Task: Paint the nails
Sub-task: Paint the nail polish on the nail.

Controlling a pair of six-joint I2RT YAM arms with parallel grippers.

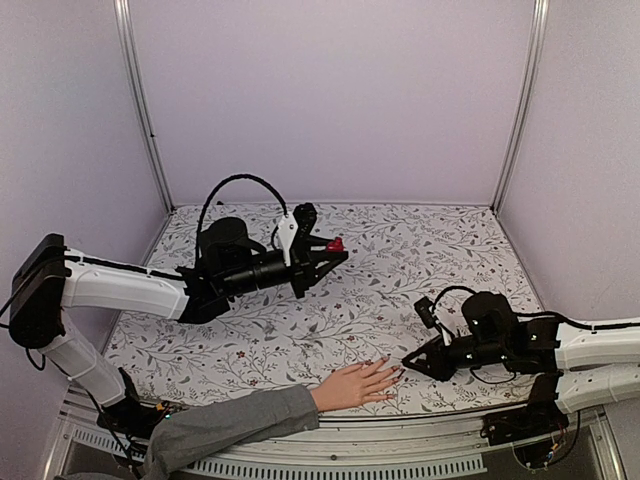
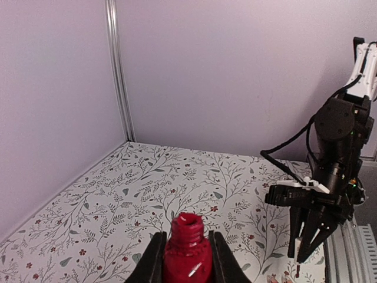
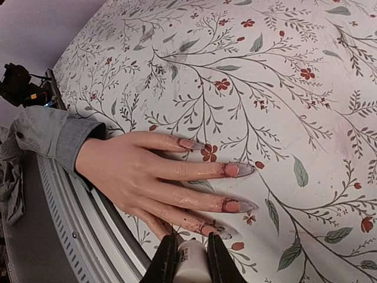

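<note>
A pale hand (image 1: pixel 352 386) in a grey sleeve (image 1: pixel 230 423) lies palm down at the table's near edge. Its nails (image 3: pixel 232 170) are long, clear and pointed, and three show pinkish-red paint at the base (image 3: pixel 234 206), with dark red smears on the fingers. My right gripper (image 3: pixel 190 244) is shut on the white brush cap (image 3: pixel 192 265), just above the lowest fingertip (image 3: pixel 217 230); the brush itself is hidden. My left gripper (image 2: pixel 187 239) is shut on the open red bottle (image 2: pixel 187 254) and holds it upright above the middle of the table (image 1: pixel 337 244).
A floral cloth (image 1: pixel 400 270) covers the table. Lilac walls with metal corner posts (image 1: pixel 140 110) close the back and sides. A ribbed metal rail (image 3: pixel 76 218) runs along the near edge under the sleeve. The right arm's cable (image 1: pixel 445 293) loops above its wrist.
</note>
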